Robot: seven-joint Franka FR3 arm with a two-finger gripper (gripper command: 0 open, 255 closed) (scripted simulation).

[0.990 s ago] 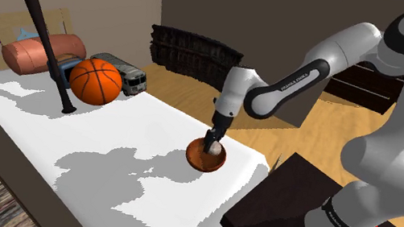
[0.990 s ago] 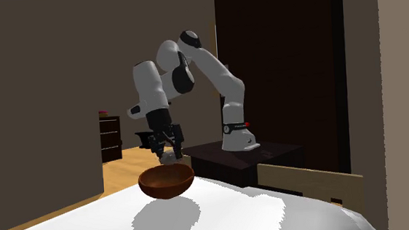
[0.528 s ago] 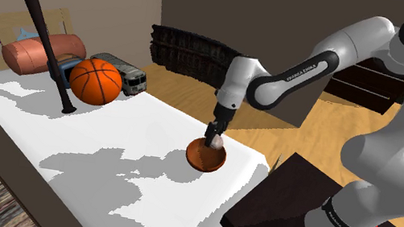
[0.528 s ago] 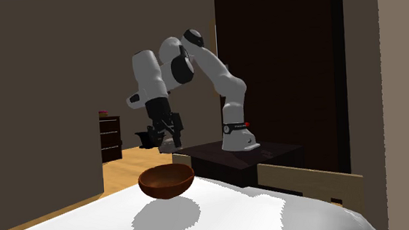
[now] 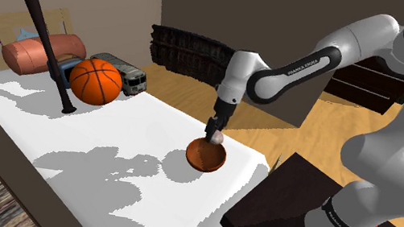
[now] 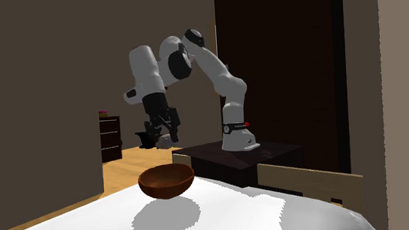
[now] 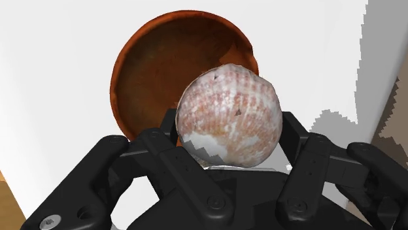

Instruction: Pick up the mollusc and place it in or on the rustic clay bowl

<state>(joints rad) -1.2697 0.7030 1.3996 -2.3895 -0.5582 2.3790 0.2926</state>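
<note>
A pinkish-white ribbed scallop shell [image 7: 230, 111] sits clasped between my gripper's [image 7: 229, 134] two black fingers. Right under it stands the reddish-brown clay bowl [image 7: 163, 72], with nothing inside that I can see. In the shoulder view the gripper [image 5: 213, 133] hangs a little above the bowl [image 5: 206, 156], near the white bed's [image 5: 107, 144] edge by the stand. The second exterior view shows the gripper [image 6: 164, 139] well above the bowl [image 6: 166, 181].
At the far end of the bed lie a basketball [image 5: 96, 80], a dark baseball bat [image 5: 40, 25], a toy van [image 5: 126, 75] and a salmon bolster [image 5: 34, 52]. The dark stand [image 5: 301, 204] adjoins the bed. A dark shelf [image 5: 193, 50] stands behind.
The gripper has risen from just above the bowl with the shell still clasped; it now hangs higher above the bowl. The bowl has not moved.
</note>
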